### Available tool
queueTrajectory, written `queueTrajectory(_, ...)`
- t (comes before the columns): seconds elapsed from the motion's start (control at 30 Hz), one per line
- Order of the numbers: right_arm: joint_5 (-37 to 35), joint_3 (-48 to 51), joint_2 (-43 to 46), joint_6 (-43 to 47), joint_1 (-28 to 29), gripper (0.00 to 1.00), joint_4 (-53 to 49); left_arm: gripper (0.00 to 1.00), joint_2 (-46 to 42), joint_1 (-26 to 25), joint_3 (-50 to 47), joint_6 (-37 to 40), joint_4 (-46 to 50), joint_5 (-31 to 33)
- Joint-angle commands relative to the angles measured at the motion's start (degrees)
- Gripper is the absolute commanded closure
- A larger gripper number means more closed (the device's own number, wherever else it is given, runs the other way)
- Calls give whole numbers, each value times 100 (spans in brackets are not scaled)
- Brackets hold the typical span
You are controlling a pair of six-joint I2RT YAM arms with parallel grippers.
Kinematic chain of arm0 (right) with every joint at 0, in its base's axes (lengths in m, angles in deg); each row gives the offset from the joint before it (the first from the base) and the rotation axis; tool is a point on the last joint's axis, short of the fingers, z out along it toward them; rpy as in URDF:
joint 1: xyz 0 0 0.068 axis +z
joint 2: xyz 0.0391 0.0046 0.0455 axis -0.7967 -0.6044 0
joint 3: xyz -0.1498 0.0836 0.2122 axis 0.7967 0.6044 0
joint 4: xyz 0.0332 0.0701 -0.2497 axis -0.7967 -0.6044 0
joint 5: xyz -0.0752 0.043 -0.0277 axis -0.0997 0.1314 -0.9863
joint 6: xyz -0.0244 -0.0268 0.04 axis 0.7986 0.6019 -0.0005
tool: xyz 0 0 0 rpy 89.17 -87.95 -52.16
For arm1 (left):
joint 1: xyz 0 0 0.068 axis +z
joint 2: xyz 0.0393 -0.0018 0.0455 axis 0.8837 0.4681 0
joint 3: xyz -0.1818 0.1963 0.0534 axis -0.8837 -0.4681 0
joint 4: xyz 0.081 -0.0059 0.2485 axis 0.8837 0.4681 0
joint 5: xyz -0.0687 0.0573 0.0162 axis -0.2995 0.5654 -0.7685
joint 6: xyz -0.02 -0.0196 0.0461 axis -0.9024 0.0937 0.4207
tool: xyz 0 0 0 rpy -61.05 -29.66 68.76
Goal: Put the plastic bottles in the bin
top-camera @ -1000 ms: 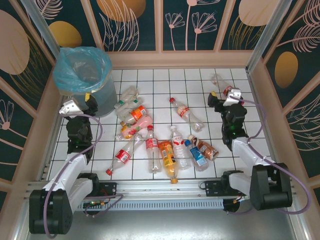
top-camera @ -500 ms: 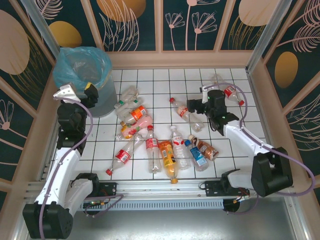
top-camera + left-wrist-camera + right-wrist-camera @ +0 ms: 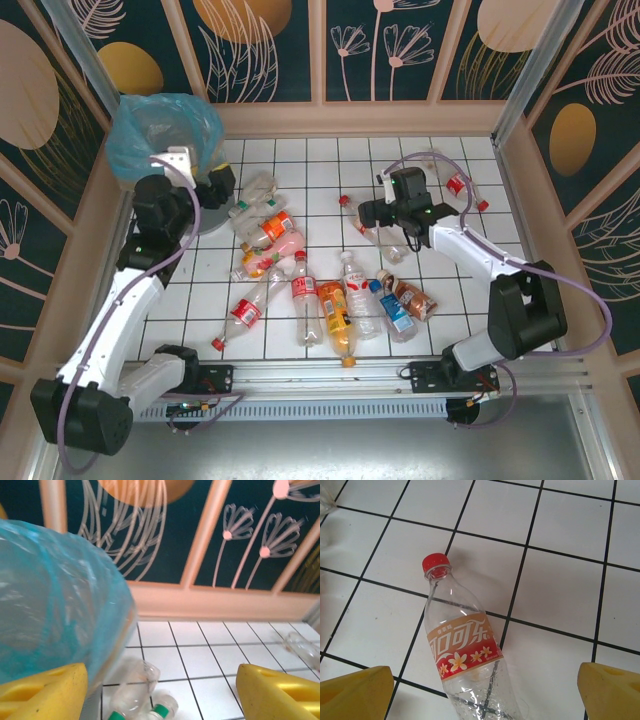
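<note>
Underneath, white tiled table [image 3: 330,160], floral walls [image 3: 270,50].

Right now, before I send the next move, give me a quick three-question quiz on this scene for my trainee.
1. True or false: the right gripper hangs open above a red-capped bottle lying on the tiles.
2. Which is next to the bin? A) left gripper B) right gripper
3. Fill in: in the left wrist view, the clear bottles beside the bin have ___ caps.
Key: 1 true; 2 A; 3 green.
</note>
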Motion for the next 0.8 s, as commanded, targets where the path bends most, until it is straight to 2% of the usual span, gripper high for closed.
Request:
queueTrajectory(0.0, 163, -233, -110, 174, 45, 5, -347, 22, 333, -255, 423, 486, 452, -243)
queueTrajectory(0.23, 166, -263, -324, 348, 36, 8, -570, 22, 1122, -1129, 757, 726, 384, -209)
queueTrajectory(0.43, 135, -243, -441, 347, 36, 8, -586, 22, 1926, -1704, 1107, 747, 215, -440)
queueTrajectory(0.63, 282, -254, -600, 318, 36, 8, -621, 22, 2521, -1891, 1445, 567, 101, -936)
queueTrajectory(0.77, 358, -262, -847, 349, 36, 8, -640, 22, 2701, -1896, 1477, 407, 80, -948)
